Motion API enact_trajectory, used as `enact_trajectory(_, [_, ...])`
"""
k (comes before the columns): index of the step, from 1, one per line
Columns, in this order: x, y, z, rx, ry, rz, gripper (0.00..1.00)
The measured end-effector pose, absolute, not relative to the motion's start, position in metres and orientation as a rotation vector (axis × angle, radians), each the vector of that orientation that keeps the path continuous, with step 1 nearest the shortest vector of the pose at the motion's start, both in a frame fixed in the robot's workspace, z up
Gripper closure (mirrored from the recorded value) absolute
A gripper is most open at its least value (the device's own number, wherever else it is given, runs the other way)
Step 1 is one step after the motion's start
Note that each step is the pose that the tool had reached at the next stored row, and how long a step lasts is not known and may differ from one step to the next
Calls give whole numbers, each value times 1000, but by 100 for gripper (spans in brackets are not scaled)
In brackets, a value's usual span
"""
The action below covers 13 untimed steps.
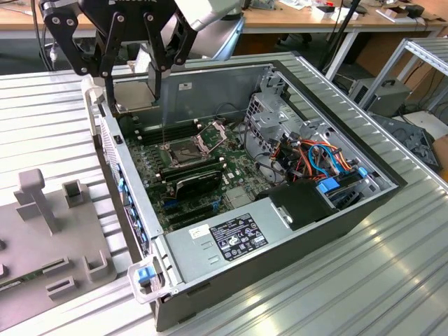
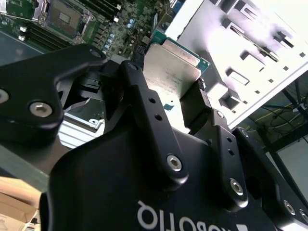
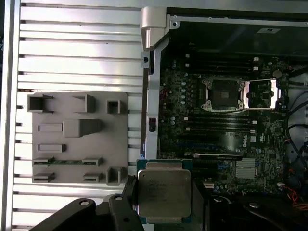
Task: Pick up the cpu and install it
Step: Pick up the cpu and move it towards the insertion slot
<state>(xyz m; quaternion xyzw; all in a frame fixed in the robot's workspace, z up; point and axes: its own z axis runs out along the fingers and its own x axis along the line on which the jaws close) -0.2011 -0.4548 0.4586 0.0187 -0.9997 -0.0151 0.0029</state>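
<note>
1. The cpu [image 3: 163, 195] is held by two opposite edges in the gripper [image 2: 171, 90], which is about half open around it
2. It is carried in the air, above and well apart from the socket [image 3: 224, 93], out by the case wall [image 3: 153, 96]
3. The socket is seen bare, with its frame [image 3: 260, 94] swung open just beside it
4. The carry is judged to be the step in hand: the chip is best kept flat, firmly gripped, and squared to the socket so no contact is bent
</note>
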Motion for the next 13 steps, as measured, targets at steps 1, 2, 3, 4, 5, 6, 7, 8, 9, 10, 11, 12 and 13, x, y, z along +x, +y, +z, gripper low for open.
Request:
enact_trajectory(1, [-200, -455, 459, 59, -3135, -47, 45])
enact_trajectory(2, [-199, -455, 459, 59, -3135, -47, 45])
enact_trajectory(3, [-198, -455, 458, 59, -3135, -47, 45])
enact_trajectory(4, [-196, -455, 459, 59, -3135, -47, 45])
enact_trajectory(5, [-195, -455, 458, 59, -3135, -47, 45])
enact_trajectory(6, [-193, -455, 458, 58, -3134, -47, 45])
enact_trajectory(7, [-191, -455, 458, 58, -3134, -47, 45])
enact_trajectory(8, [-190, -455, 458, 58, -3134, -47, 45])
enact_trajectory(9, [-189, -455, 458, 59, -3134, -47, 45])
enact_trajectory(10, [-188, -455, 458, 59, -3134, -47, 45])
enact_trajectory(11, [-186, -455, 458, 59, -3134, -47, 45])
enact_trajectory(12, [-184, -455, 458, 58, -3134, -47, 45])
enact_trajectory(13, [-182, -455, 458, 59, -3134, -48, 45])
